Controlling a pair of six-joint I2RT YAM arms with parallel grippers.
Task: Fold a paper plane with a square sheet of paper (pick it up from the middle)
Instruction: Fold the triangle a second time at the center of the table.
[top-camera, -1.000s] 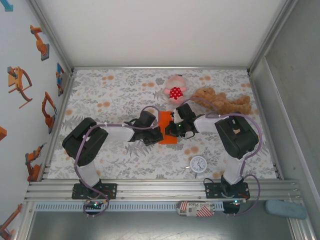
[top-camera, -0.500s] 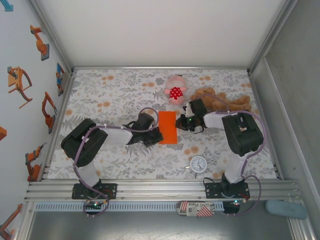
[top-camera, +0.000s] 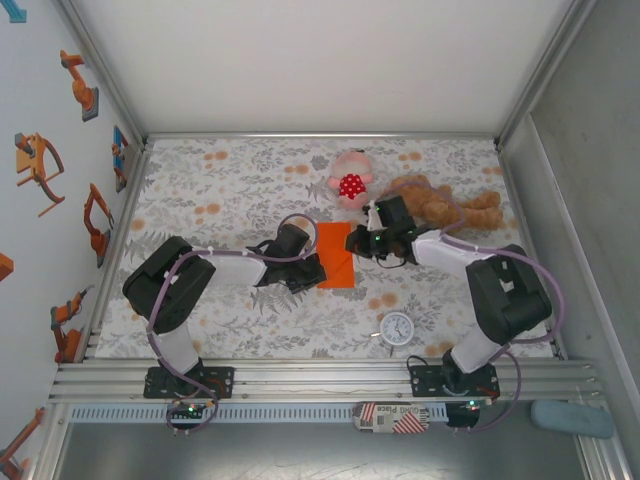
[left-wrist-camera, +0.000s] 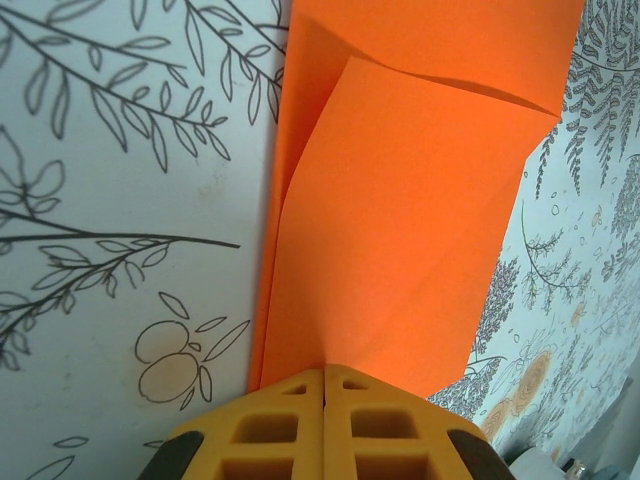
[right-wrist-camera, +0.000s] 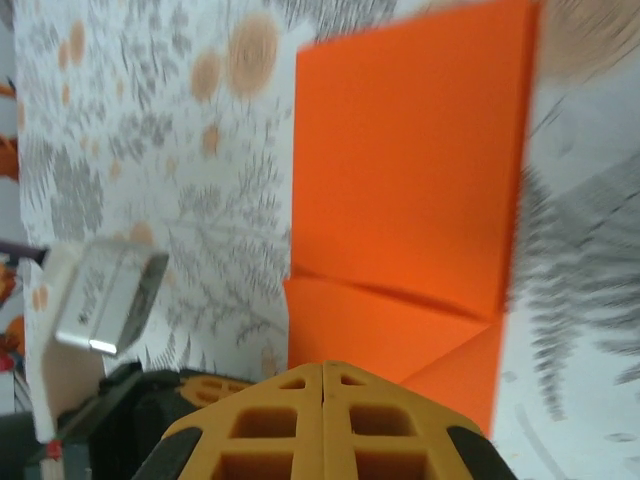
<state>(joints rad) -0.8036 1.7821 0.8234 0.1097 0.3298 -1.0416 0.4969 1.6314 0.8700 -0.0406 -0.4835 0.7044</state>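
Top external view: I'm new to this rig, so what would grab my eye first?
The bright orange folded paper at the centre of the table, with the shut left gripper and right gripper at its opposite edges. Behind it lie a spotted pink plush and a brown teddy bear.

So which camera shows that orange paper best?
The left wrist view: the orange paper is close and sharp, its folds plain. The right wrist view shows the orange paper close but blurred; the top view shows it small and far.

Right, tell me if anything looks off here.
The folded orange paper mid-table is not lying flat: in the left wrist view its top layer bows up along one edge, and its crease runs slanted. Otherwise nothing stands out.
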